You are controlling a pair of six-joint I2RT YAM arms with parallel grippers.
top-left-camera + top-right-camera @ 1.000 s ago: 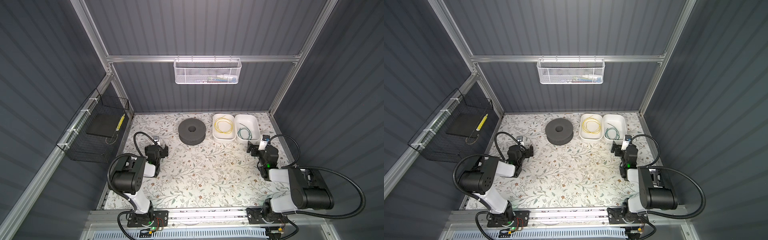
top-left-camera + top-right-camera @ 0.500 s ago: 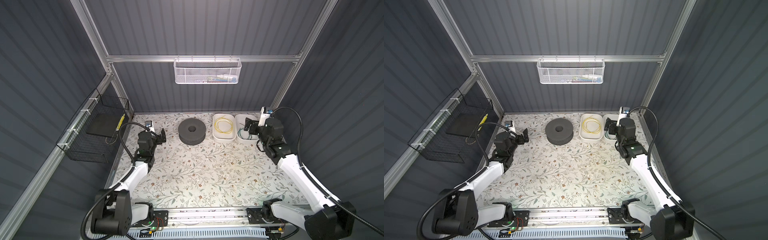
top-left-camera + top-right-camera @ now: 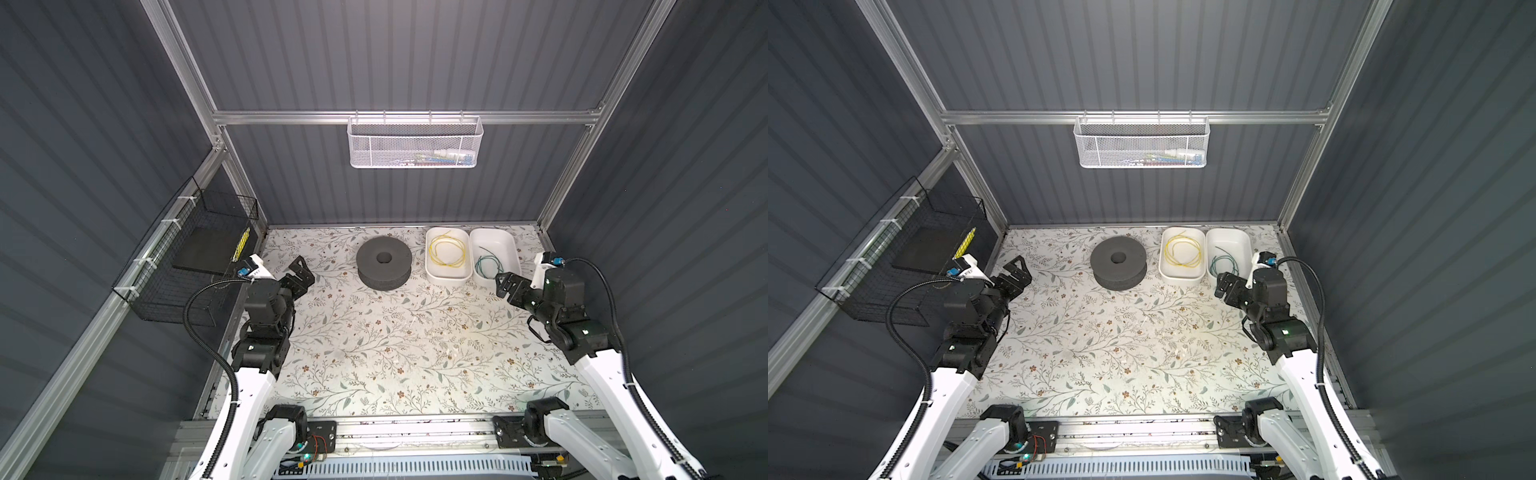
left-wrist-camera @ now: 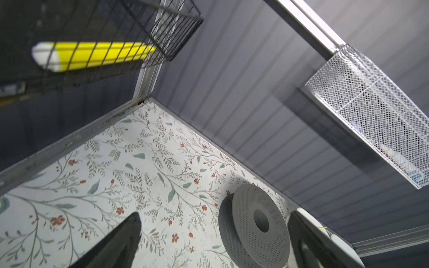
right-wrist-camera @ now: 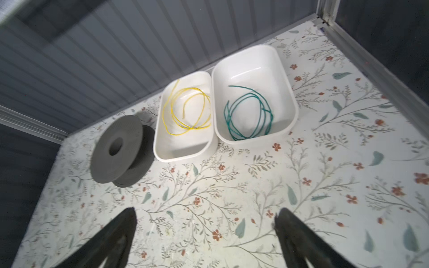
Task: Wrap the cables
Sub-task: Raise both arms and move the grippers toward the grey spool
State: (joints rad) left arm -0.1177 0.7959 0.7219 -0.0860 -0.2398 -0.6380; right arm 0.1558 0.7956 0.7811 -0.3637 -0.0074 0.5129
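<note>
The yellow cable [image 3: 446, 254] [image 5: 185, 111] lies in loose loops inside the left white tub [image 3: 449, 279], at the back of the table in both top views. A grey spool [image 3: 384, 262] [image 4: 255, 227] lies flat just left of that tub. My left gripper [image 3: 301, 274] [image 4: 214, 218] hovers open and empty left of the spool, pointing toward it. My right gripper [image 3: 509, 284] [image 5: 206, 212] hangs open and empty in front of the right tub, above bare table. Neither gripper touches the cable.
A green wire [image 3: 488, 266] [image 5: 248, 116] is coiled in the right white tub [image 3: 509, 245]. A black wire basket [image 3: 199, 249] holding a yellow marker hangs on the left wall. A white mesh basket [image 3: 415, 143] hangs on the back wall. The table has a floral cover [image 3: 395, 345].
Both arms have unfolded from a tucked pose at the table's sides and now reach toward the back. The right gripper has since drawn slightly back from the tubs.
</note>
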